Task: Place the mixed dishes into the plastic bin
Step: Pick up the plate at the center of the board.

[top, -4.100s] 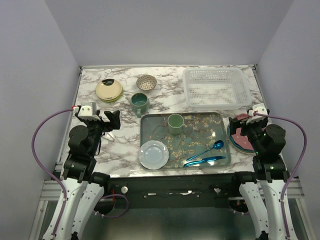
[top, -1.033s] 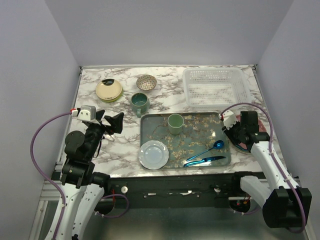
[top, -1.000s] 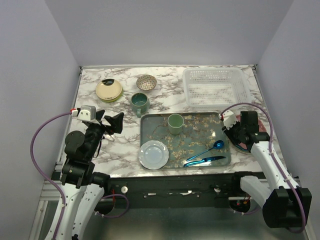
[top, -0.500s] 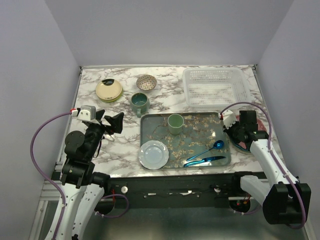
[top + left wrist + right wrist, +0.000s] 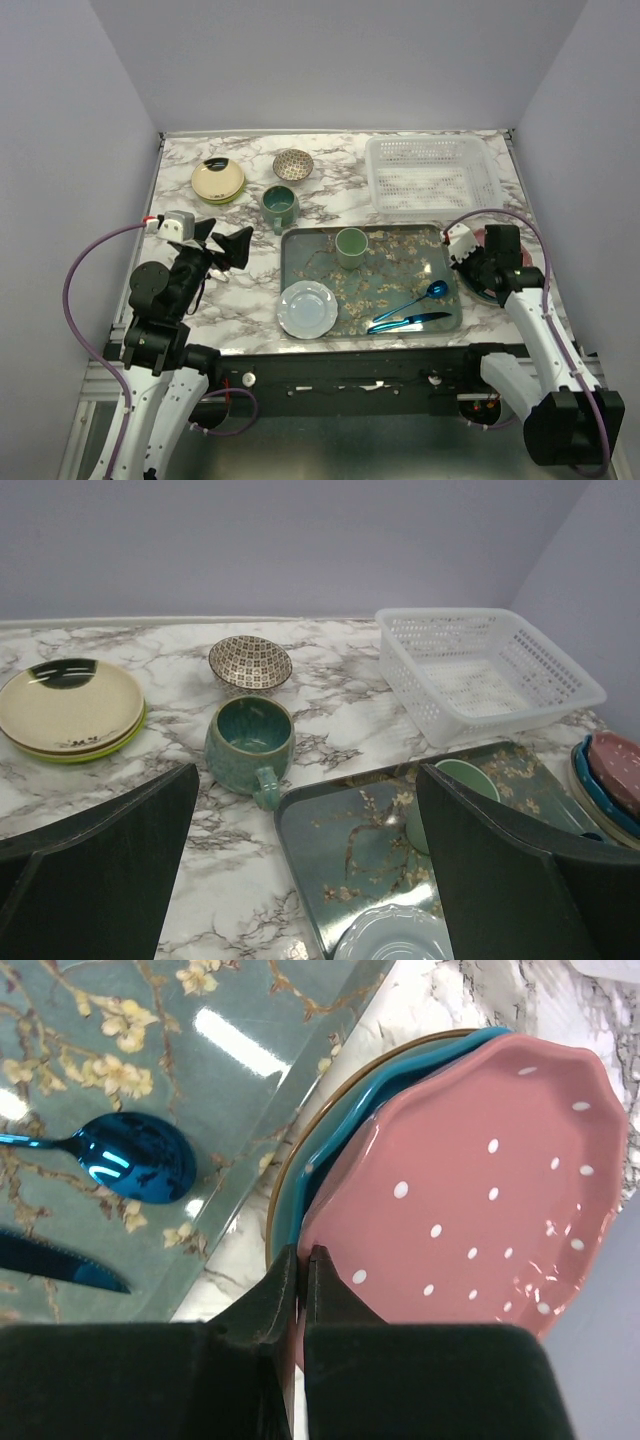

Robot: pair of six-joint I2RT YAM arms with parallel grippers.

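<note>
At the table's right edge a pink white-dotted plate (image 5: 470, 1190) lies on a teal plate (image 5: 340, 1125), stacked beside the tray. My right gripper (image 5: 303, 1252) is shut on the pink plate's near rim, one finger above it and one below. From above, that gripper (image 5: 478, 266) covers most of the stack. The white lattice bin (image 5: 377, 180) stands at the back right. A cream plate on a lime one (image 5: 218, 180), a speckled bowl (image 5: 292, 164) and a dark teal mug (image 5: 279, 205) sit at the back left. My left gripper (image 5: 225, 248) hangs open and holds nothing.
A teal blossom-patterned tray (image 5: 305, 252) fills the middle front. It holds a green cup (image 5: 351, 246), a pale blue plate (image 5: 307, 308), a blue spoon (image 5: 425, 294) and a blue knife (image 5: 405, 321). The right wall runs close behind the stacked plates.
My right gripper's jaws have closed onto the pink plate's rim, and that arm has come down. The left arm has barely moved.
</note>
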